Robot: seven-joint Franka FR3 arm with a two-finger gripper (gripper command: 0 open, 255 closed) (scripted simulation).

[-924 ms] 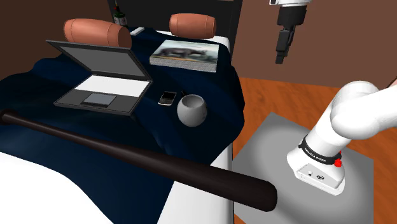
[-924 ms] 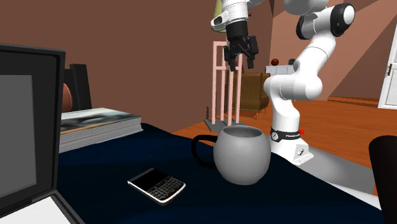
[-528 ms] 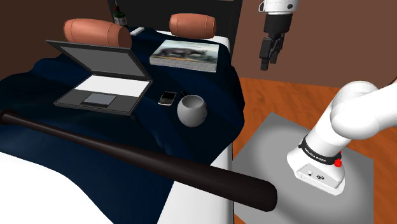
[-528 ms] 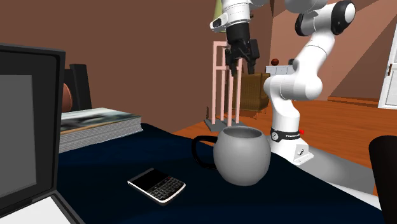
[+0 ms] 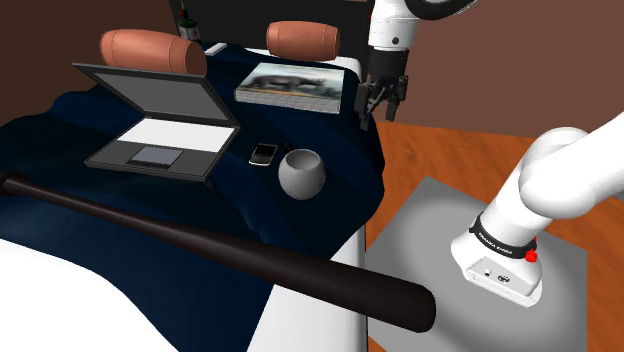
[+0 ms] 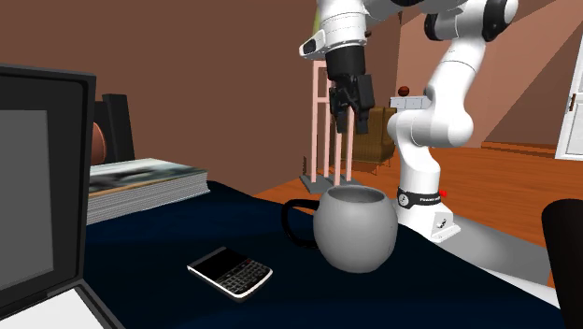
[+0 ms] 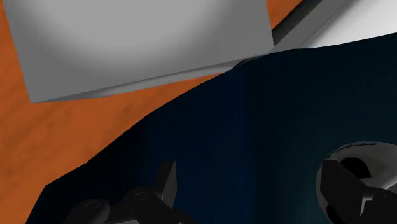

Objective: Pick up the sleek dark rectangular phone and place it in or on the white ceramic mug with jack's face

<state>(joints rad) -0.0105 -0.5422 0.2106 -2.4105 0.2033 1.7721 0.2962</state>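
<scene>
Shoulder view: where's the phone (image 5: 263, 153)?
— Mid-frame, flat on the bed's (image 5: 230, 205) blue blanket, just beside the mug (image 5: 302, 173); the tool (image 5: 375, 103) hangs upper right, well apart.
Second exterior view?
— The arm arches over, wrist pointing down, upper middle. It should come down squarely over the phone and straddle its narrow sides.
Wrist view?
— Fingers (image 7: 167, 182) wide apart, holding nothing.

i see a grey mug (image 5: 301, 174), a black phone (image 5: 263, 153) edged white, navy blanket (image 5: 330, 150), orange floor (image 5: 440, 150), black bat (image 5: 250, 262).
</scene>
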